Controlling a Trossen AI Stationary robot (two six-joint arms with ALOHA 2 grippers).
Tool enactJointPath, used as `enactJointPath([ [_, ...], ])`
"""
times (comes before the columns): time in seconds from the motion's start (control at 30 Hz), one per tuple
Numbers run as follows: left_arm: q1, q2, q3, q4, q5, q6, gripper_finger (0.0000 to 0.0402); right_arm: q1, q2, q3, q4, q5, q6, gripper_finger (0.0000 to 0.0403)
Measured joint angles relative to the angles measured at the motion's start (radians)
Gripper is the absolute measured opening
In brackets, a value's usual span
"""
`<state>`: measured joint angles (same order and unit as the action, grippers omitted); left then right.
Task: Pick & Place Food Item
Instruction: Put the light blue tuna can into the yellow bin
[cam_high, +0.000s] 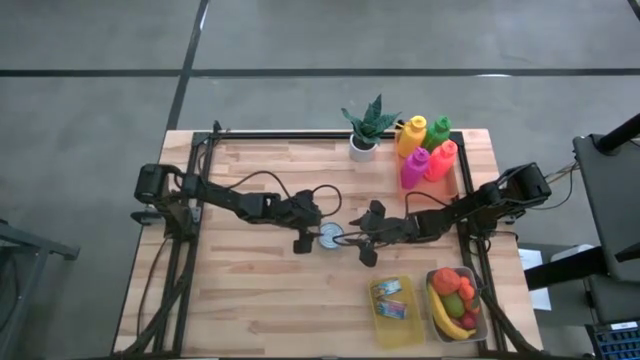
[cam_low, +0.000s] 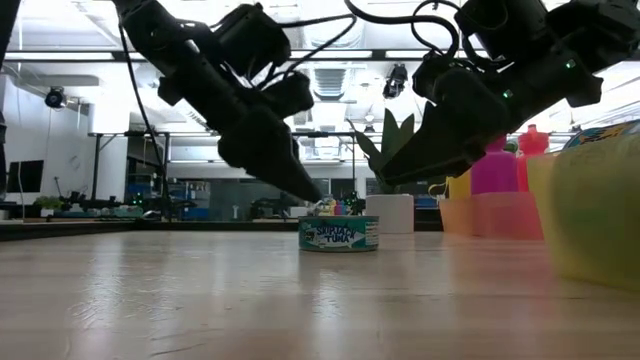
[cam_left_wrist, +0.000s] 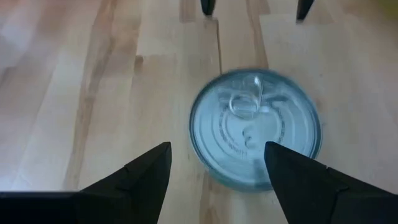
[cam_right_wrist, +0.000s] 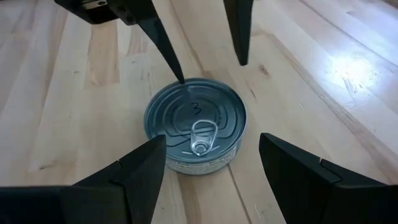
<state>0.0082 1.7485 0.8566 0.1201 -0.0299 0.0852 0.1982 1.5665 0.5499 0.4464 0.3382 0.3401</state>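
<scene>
The wooden table (cam_high: 260, 300) holds everything. Two dark arms reach in from the sides and meet near the middle. The left gripper (cam_high: 312, 232) and the right gripper (cam_high: 362, 240) point at each other. Both have their fingers spread apart and hold nothing.

At the back stand some bright bottles (cam_high: 427, 150) next to a small plant (cam_high: 367, 128) in a white pot. At the front right sit a yellow box (cam_high: 393, 309) and a tub of fruit (cam_high: 456, 303), just beside each other.

The can (cam_high: 330, 237) of tuna sits flat on the table, between the two grippers, pull-ring up. The fingers on both sides hang close above it. No finger touches it.
</scene>
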Motion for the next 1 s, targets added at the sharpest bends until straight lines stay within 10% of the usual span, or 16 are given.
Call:
enactJointPath([
  [1.0, 0.001, -0.007, -0.010, -0.091, 0.003, -0.008, 0.0263, 0.000, 0.000, 0.000, 0.000, 0.001, 0.000, 0.0254],
])
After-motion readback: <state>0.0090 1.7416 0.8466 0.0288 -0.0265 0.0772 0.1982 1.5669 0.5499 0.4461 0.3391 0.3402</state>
